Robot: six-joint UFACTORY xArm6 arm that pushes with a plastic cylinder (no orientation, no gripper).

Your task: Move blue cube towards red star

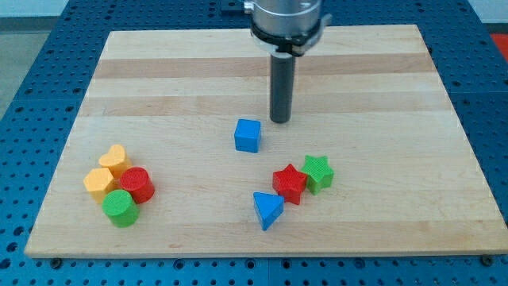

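Rod: the dark rod hangs from the arm at the view's top centre, and my tip meets the wooden worktop above and to the right of the blue cube, near it but apart.
Fingers: the arm carries none, only the rod, so there is nothing to spread or pinch.
Blue cube: near the worktop's middle, standing alone, touching no other block.
Red star: below and to the right of the blue cube, apart from it.
Green star: touching the red star on its right side.
Blue triangular block: just below and left of the red star, close beside it.
Left cluster: yellow heart at the top, a yellow block below-left of it, red cylinder to the right, green cylinder at the bottom, all packed together.
Containers: every block lies directly on the worktop.
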